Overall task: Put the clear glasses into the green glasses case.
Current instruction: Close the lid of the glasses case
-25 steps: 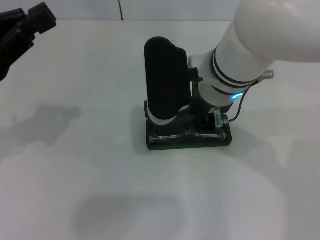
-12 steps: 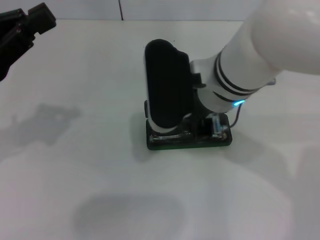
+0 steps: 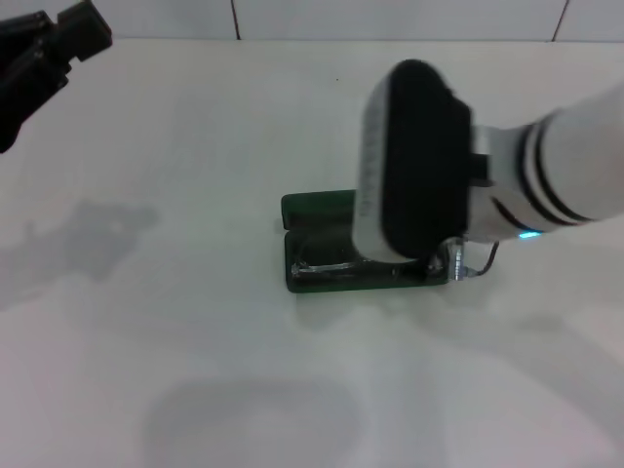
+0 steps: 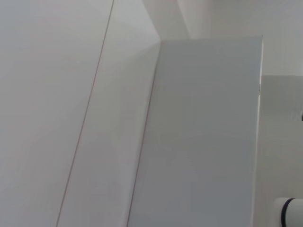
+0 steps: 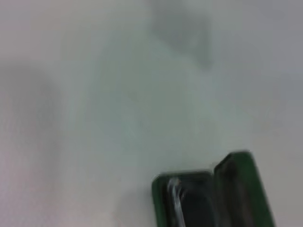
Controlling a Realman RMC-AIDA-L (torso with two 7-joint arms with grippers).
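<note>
The clear glasses point(image 3: 327, 265) lie inside the green glasses case point(image 3: 322, 276), glinting faintly against the dark lining; only the left part of the frame shows, the rest hidden behind the right arm. The case sits open near the middle of the white surface point(image 3: 195, 341), its lid point(image 3: 317, 208) standing up along the side toward the surface's far edge. In the right wrist view the case point(image 5: 213, 198) shows as a green shell with a pale streak of the glasses point(image 5: 176, 191) in its dark interior, blurred.

The right tool point(image 3: 414, 175) hangs above the right half of the case, its black-and-white housing blocking the fingers from sight, so I cannot tell whether it is released or clenched. A small blue light glows on the wrist behind it.

The left tool point(image 3: 54, 44) sits raised over the far left corner of the surface, well apart from the case; its dark fingers are seen but their state cannot be made out. The left wrist view shows only pale panels and a bit of a white arm.
</note>
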